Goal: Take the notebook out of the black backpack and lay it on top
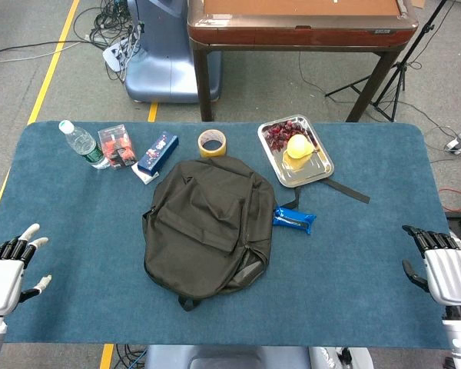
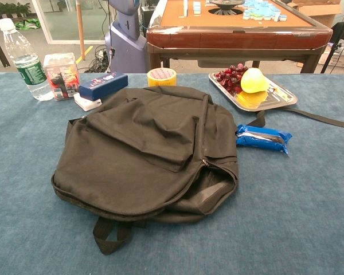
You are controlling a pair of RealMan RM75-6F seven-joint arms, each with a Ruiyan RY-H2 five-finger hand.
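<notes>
The black backpack (image 1: pixel 208 225) lies flat in the middle of the blue tabletop (image 1: pixel 353 261), its main zip partly open along the near right edge; the notebook cannot be seen. Both hands hover above the near corners, well apart from the bag: the left hand (image 1: pixel 8 273) with fingers spread and holding nothing, the right hand (image 1: pixel 444 269) likewise loose and holding nothing. Behind the bag stand a water bottle (image 2: pixel 24 59) with a green label, a clear box (image 2: pixel 61 75), a dark blue carton (image 2: pixel 103 85) and a tape roll (image 2: pixel 161 76); their print is too small to read. A metal tray (image 2: pixel 275 101) holds grapes (image 2: pixel 230 75) and a yellow fruit (image 2: pixel 253 80). A blue snack packet (image 2: pixel 264 138) lies just beside the bag.
</notes>
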